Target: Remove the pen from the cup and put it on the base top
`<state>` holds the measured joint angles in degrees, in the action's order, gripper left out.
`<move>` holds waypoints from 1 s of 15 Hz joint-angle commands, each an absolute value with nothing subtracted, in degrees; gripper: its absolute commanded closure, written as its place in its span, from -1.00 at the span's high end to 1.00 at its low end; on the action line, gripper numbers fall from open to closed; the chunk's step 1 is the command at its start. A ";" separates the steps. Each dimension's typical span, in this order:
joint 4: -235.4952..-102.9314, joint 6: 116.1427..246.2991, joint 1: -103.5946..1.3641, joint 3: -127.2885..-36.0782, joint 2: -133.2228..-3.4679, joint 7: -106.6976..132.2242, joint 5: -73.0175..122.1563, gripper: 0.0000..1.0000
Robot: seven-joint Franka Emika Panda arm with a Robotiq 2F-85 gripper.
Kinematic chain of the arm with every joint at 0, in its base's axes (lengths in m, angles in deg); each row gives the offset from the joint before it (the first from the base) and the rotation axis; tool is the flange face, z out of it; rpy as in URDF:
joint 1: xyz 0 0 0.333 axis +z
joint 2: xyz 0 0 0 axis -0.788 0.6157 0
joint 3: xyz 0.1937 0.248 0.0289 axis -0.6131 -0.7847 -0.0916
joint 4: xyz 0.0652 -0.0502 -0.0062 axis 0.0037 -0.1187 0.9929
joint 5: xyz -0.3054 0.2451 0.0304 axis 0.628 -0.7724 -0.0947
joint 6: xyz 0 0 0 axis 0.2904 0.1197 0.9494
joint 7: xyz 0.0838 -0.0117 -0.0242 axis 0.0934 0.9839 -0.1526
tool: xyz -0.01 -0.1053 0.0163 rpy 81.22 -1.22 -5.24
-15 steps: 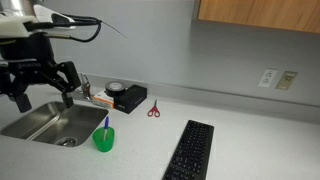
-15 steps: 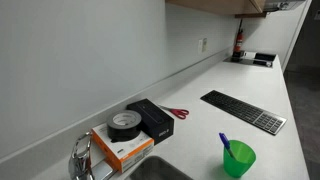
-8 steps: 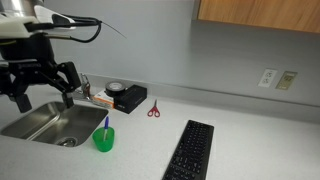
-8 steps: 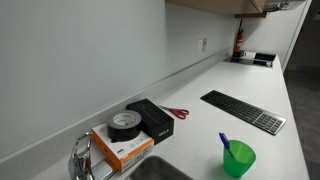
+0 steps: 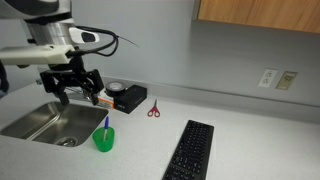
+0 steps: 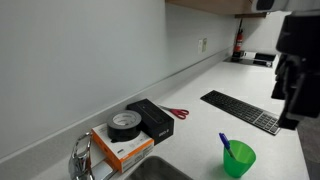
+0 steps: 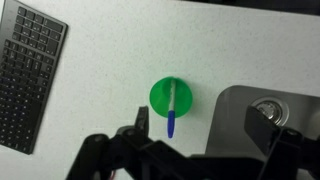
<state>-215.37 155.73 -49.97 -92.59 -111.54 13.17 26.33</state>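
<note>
The green cup [image 5: 103,139] stands on the pale countertop [image 5: 250,140] just right of the sink. The blue pen [image 5: 106,124] stands in it, leaning over the rim. Both also show in the other exterior view, the cup [image 6: 238,158] and the pen [image 6: 226,142]. My gripper [image 5: 72,85] is open and empty, hanging above the sink and up-left of the cup. From the wrist I look straight down on the cup [image 7: 171,97] and the pen [image 7: 172,122]; my gripper [image 7: 200,125] has its jaws spread wide, one finger [image 7: 140,118] beside the pen's tip.
A steel sink [image 5: 50,122] lies left of the cup. A black keyboard [image 5: 190,150] lies to its right. Red-handled scissors [image 5: 153,109], a black box [image 5: 128,97], a tape roll [image 6: 123,124] and an orange box [image 6: 120,148] sit by the wall. A faucet [image 6: 80,160] stands there too.
The arm has swung right over the sink toward the cup and has come into the second exterior view at its right edge. The cup and pen have not moved.
</note>
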 commanded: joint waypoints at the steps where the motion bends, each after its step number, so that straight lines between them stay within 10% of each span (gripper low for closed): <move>1: -214.23 165.14 -51.75 -92.32 -103.19 8.50 29.39 1.00; 15: -215.00 171.86 -51.80 -92.05 -96.50 3.63 31.10 1.00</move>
<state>-213.93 168.85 -52.01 -92.21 -97.71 6.34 29.06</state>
